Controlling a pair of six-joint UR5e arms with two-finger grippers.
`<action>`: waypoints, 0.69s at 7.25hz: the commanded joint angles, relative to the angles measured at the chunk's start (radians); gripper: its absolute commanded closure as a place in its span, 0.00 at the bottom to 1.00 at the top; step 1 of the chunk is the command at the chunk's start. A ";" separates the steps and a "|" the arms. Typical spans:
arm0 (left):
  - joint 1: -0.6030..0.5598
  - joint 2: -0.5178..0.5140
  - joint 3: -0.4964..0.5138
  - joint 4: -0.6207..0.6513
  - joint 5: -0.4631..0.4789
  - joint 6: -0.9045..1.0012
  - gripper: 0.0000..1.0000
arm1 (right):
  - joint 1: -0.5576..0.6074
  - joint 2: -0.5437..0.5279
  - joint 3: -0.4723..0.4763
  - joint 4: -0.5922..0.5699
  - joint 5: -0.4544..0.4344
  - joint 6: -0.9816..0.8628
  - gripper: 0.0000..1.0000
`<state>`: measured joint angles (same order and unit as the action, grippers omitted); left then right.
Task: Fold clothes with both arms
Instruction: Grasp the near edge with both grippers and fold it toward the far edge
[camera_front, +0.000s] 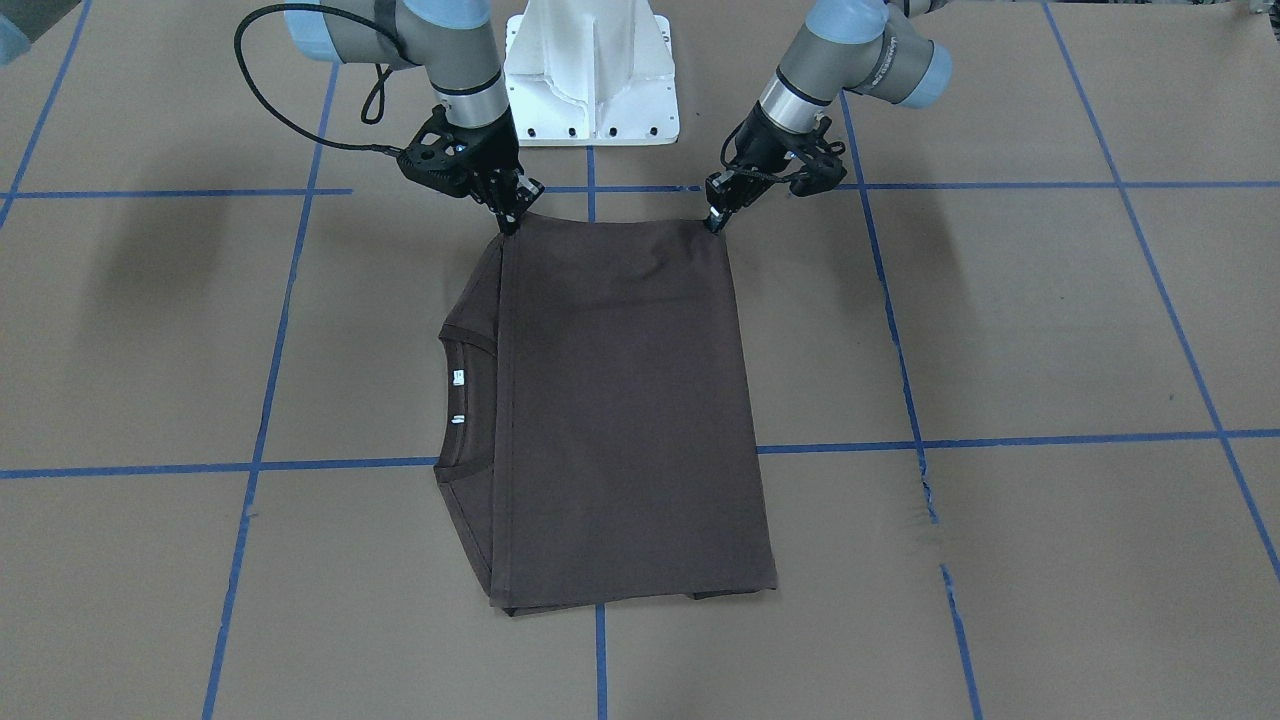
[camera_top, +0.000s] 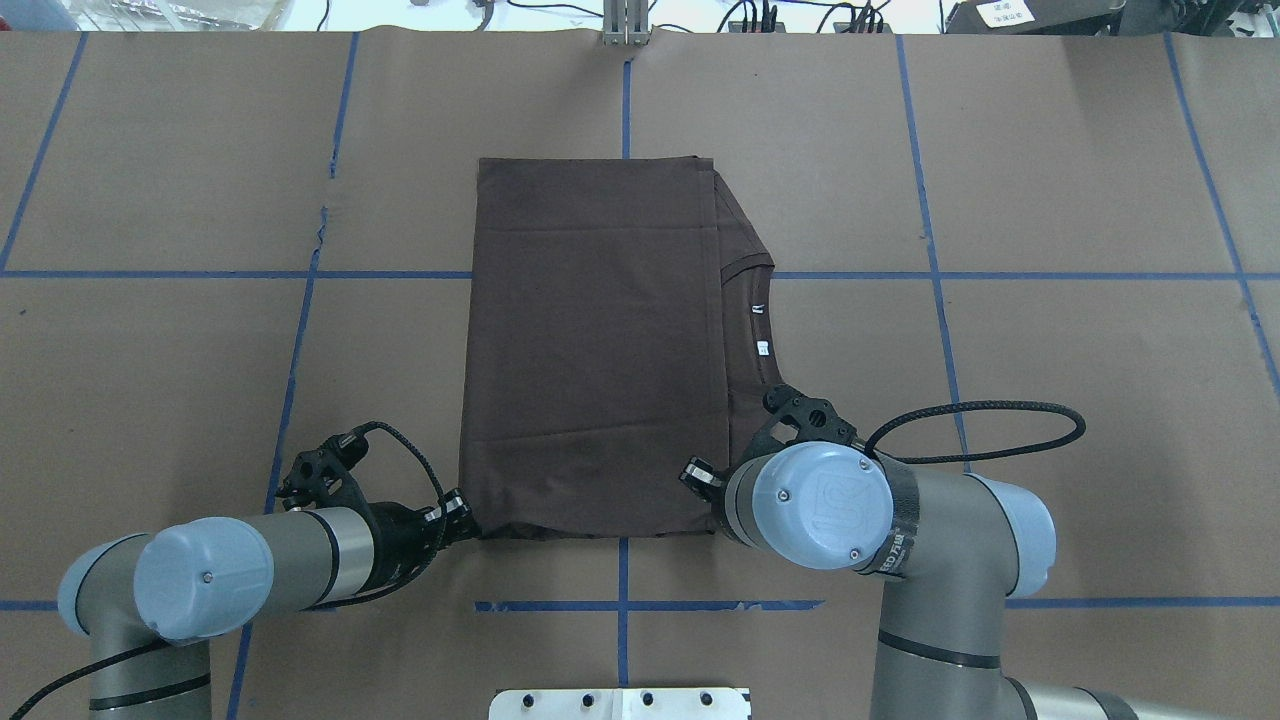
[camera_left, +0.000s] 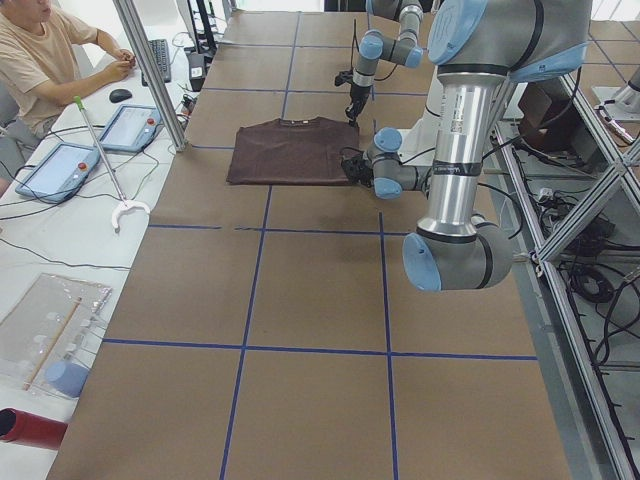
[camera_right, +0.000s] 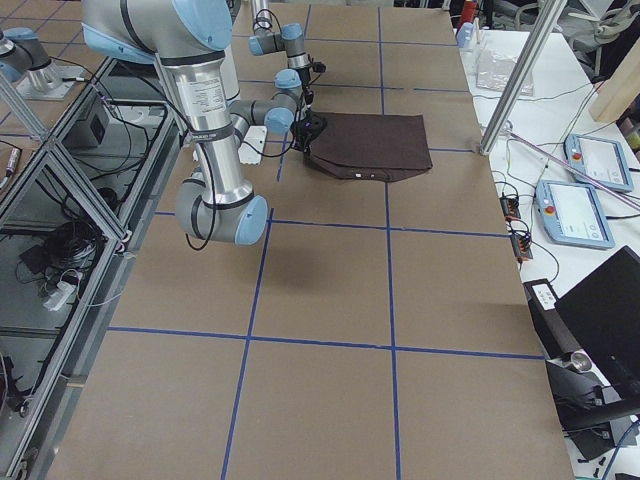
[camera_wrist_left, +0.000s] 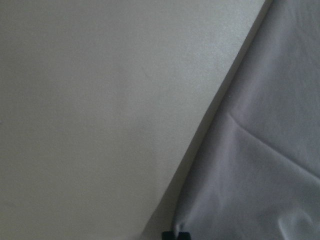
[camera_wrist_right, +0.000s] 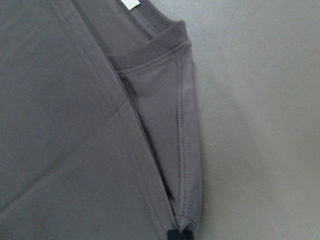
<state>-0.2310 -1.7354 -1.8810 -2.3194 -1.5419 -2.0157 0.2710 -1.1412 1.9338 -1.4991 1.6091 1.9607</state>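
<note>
The dark brown T-shirt lies folded flat in a rectangle on the brown table, and it also shows in the overhead view. Its collar and white neck tags stick out on the robot's right side. My left gripper is shut on the shirt's near left corner, low at the table. My right gripper is shut on the near right corner, beside the folded sleeve layers. In the overhead view the right wrist hides that gripper's tips.
The white base block stands just behind the shirt's near edge, between the arms. Blue tape lines cross the brown table cover. An operator and tablets are at a side bench beyond the far edge.
</note>
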 joint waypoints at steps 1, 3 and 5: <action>-0.002 0.026 -0.126 0.015 -0.009 -0.002 1.00 | -0.006 -0.058 0.104 -0.001 0.000 0.010 1.00; -0.016 0.021 -0.342 0.224 -0.120 0.000 1.00 | -0.012 -0.097 0.267 -0.079 0.011 0.009 1.00; -0.205 -0.153 -0.220 0.332 -0.185 0.116 1.00 | 0.174 0.021 0.153 -0.073 0.093 0.001 1.00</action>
<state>-0.3323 -1.7832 -2.1666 -2.0652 -1.6728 -1.9746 0.3425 -1.1917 2.1483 -1.5702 1.6511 1.9646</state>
